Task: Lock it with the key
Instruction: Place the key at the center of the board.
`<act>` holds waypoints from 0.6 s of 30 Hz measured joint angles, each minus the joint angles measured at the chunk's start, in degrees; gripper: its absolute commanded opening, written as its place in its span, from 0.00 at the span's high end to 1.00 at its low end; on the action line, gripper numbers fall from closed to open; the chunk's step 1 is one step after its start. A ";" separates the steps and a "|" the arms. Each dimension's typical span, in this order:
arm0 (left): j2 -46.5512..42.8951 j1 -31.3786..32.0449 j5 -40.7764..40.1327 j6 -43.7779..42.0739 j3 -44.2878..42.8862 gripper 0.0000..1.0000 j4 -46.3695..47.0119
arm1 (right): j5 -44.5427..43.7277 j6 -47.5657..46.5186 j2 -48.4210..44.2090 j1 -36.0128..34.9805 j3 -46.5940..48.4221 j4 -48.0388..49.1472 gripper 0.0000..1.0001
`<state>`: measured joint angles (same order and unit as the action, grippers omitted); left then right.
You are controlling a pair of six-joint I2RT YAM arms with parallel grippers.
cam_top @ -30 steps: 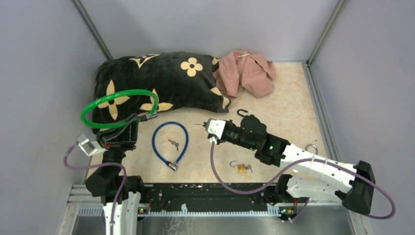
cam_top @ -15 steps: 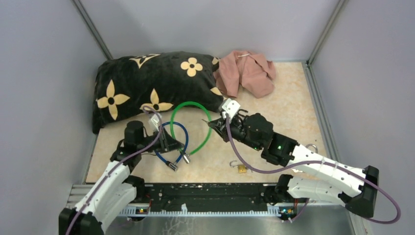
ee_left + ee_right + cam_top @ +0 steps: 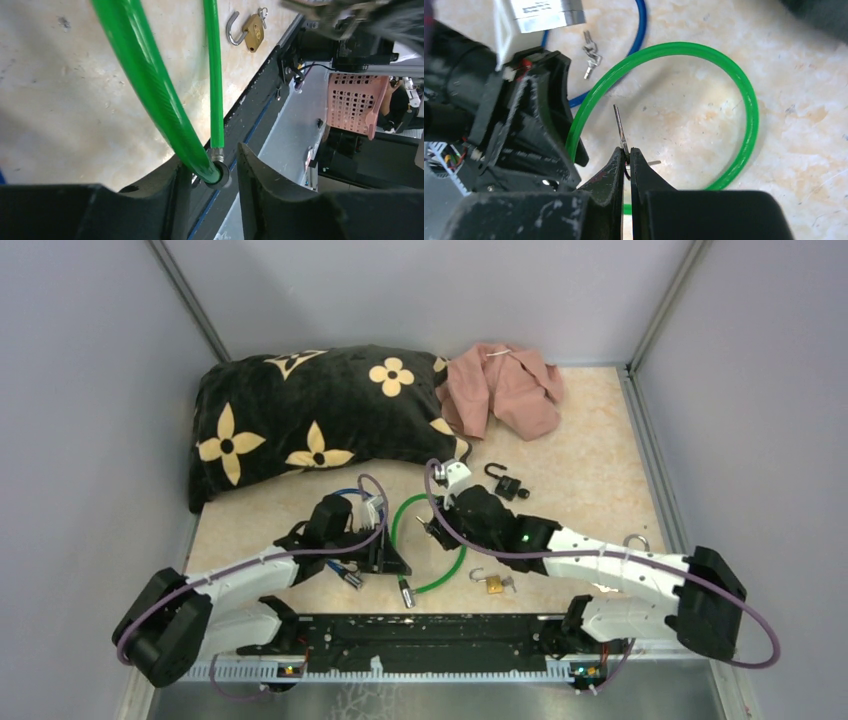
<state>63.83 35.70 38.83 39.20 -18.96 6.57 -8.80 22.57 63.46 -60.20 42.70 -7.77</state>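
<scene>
Right wrist: our right gripper (image 3: 626,151) pinches the key (image 3: 619,127) toward 12 o'clock; left gripper (image 3: 210,162) opens around green lock (image 3: 145,75).

My left end effector (image 3: 212,169) seems to be opening around the green cable lock (image 3: 150,85); a brass padlock (image 3: 253,33) lies beyond it.

Blue cable (image 3: 345,492) mostly hidden behind L arm; key (image 3: 619,125) bow buried in R pincer (image 3: 626,152).

Green cable lock (image 3: 150,85); blue cable lock (image 3: 643,25); silver key (image 3: 620,127); black pillow (image 3: 300,410), cream flowers; pink cloth (image 3: 510,390); brass padlock (image 3: 253,32).
</scene>
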 measured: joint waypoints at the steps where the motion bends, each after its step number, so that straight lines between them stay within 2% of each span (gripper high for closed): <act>1: 0.57 0.81 -0.37 -0.28 -0.04 0.37 0.94 | -0.26 1.18 1.46 0.00 0.02 -0.09 1.00; 2: 1.07 1.40 -0.87 -0.70 -0.09 0.26 1.66 | -0.48 1.92 2.71 0.00 0.07 -0.20 0.91; 4: 1.40 1.90 -2.60 -1.40 -0.09 0.07 2.12 | -1.25 3.87 5.90 0.09 0.52 -1.88 0.51; 5: 1.09 1.90 -4.02 -1.55 -0.09 0.02 2.01 | -1.84 4.79 7.58 0.33 1.11 -3.45 0.40; 7: -0.57 1.77 -6.84 -1.81 -0.07 0.02 0.96 | -3.04 5.95 10.69 0.90 3.02 -7.74 0.29; 12: -11.19 0.31 -16.55 -1.29 0.04 0.02 -4.20 | -6.56 6.05 12.31 4.52 8.92 -16.35 0.28; 15: -17.38 -1.84 -21.00 -0.63 0.04 0.02 -8.37 | -8.35 6.01 11.56 10.10 11.19 -17.31 0.30; 18: -22.56 -5.46 -22.84 0.04 0.17 0.02 -10.29 | -10.54 6.91 10.73 18.23 10.60 -17.59 0.28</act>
<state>41.28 30.24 15.99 39.24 -18.79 -3.73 -19.33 29.47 74.19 -41.98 53.30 -25.36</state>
